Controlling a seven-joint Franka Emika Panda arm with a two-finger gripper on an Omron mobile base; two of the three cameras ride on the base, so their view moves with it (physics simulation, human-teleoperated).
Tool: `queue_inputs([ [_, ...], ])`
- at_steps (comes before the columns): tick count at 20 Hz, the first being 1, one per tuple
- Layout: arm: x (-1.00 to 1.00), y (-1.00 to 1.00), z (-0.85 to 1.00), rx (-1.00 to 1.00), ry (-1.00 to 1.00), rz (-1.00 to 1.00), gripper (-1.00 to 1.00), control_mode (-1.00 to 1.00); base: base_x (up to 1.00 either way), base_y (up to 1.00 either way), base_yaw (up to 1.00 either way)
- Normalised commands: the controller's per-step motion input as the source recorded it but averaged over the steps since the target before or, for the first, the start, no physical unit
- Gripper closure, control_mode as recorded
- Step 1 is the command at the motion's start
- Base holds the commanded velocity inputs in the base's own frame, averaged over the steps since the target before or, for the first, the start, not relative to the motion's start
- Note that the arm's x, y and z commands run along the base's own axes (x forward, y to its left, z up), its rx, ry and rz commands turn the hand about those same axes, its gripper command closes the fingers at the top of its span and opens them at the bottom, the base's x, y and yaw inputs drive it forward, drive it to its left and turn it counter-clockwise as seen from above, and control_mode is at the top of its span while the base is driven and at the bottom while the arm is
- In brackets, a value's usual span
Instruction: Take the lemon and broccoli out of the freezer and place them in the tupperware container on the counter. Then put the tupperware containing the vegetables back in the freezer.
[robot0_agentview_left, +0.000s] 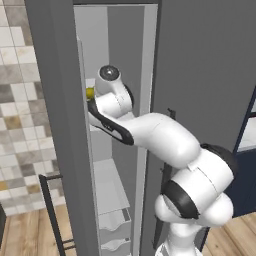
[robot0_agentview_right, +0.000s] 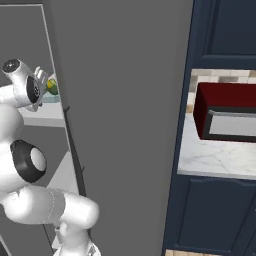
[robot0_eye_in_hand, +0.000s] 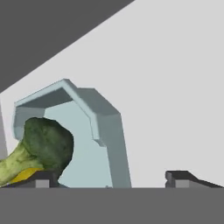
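My gripper (robot0_eye_in_hand: 109, 179) reaches into the freezer (robot0_agentview_left: 210, 60) at an upper shelf, and its jaws stand wide open with nothing held between them. Right in front of it, on the white shelf, sits the pale blue tupperware container (robot0_eye_in_hand: 103, 124). The dark green broccoli (robot0_eye_in_hand: 47, 143) lies inside the tray, with a sliver of the yellow lemon (robot0_eye_in_hand: 25, 174) under its stem. From the left base view, a bit of the lemon (robot0_agentview_left: 90, 93) shows beside my wrist. The right base view shows the gripper (robot0_agentview_right: 43, 80) by the green and yellow produce (robot0_agentview_right: 52, 89).
The grey freezer door (robot0_agentview_right: 125, 100) stands close on the arm's left side. White lower shelves and drawers (robot0_agentview_left: 111, 200) sit below the arm. A red microwave (robot0_agentview_right: 225, 117) stands on the marbled counter (robot0_agentview_right: 215, 162) to the right, among dark navy cabinets (robot0_agentview_right: 215, 220).
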Motion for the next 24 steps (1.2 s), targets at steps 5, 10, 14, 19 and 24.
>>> queue_inputs([
  [5, -1.0, -0.14, 0.09, 0.0, -0.27, 0.0, -1.0, -1.0, 0.0, 0.0, 0.0],
  [10, -0.86, -0.38, 0.46, 0.01, -0.21, 0.0, -1.0, -1.0, 0.0, 0.0, 0.0],
  [14, -0.77, -0.46, 0.54, 0.04, -0.12, 0.0, -1.0, -1.0, 0.0, 0.0, 0.0],
  [19, -0.98, -0.39, 0.56, 0.01, -0.09, 0.0, -1.0, -1.0, 0.0, 0.0, 0.0],
  [24, -1.0, -0.32, 0.65, 0.03, -0.01, 0.0, -1.0, -1.0, 0.0, 0.0, 0.0],
])
